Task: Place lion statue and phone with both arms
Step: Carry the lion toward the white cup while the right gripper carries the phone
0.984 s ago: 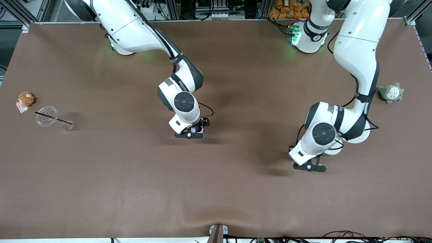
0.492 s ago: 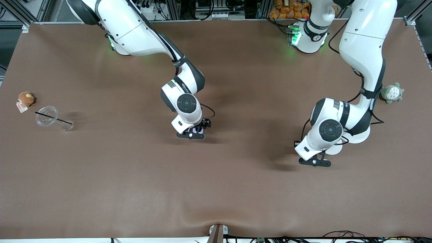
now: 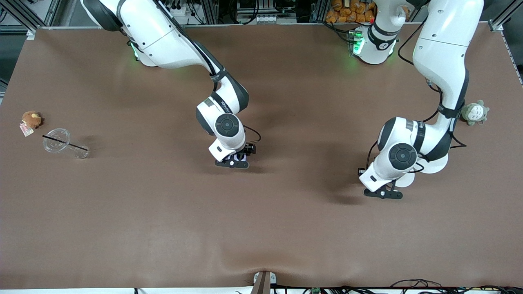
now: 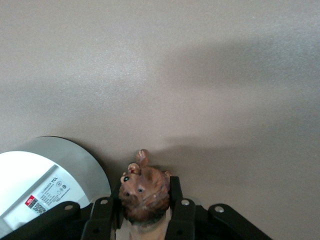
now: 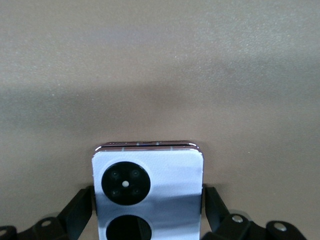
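The lion statue was already in a hand and the phone between open fingers, so the placing turned on how each sat above the desk. In the left wrist view the left hand was clenched on the small orange-brown figurine, its fingers flanking the body and its head poking out past the fingertips toward the bare brown surface; in the front view that hand hung low over the desk toward the left arm's end, with its shadow close beneath. The right hand was open around the pale lavender phone across its width, the camera circles facing the wrist camera and the hinge edge leading toward the desk, over the middle of the surface. By my judgement both objects lay straight below their hands, so a short descent and release remained for the lion, and a grip for the phone. The phone, not yet held, might tip when let go. A grey-green plush, a brown plush and a clear cup lay well apart from either hand.
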